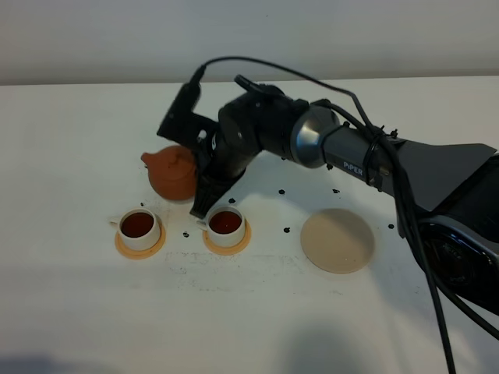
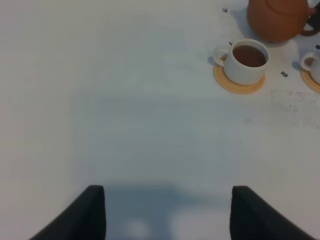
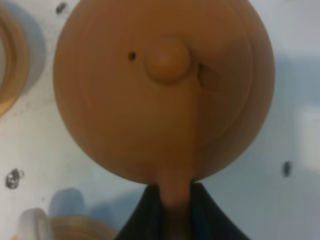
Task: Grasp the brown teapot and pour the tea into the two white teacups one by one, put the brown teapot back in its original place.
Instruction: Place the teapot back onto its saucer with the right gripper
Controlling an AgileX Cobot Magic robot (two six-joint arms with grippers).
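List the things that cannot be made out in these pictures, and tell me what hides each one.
- Brown teapot handle: exterior high view, the right arm covers it.
- Teapot spout: right wrist view, out of sight beyond the pot's round body.
- Second white teacup: left wrist view, cut off by the edge.
- Dark specks on the table: too small to identify.

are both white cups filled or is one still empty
Both filled. The left teacup and the right teacup each show dark reddish-brown tea inside in the high view; the left wrist view confirms the left one.

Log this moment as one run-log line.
right gripper: shut on brown teapot handle | both white teacups: full | beige coaster: bare
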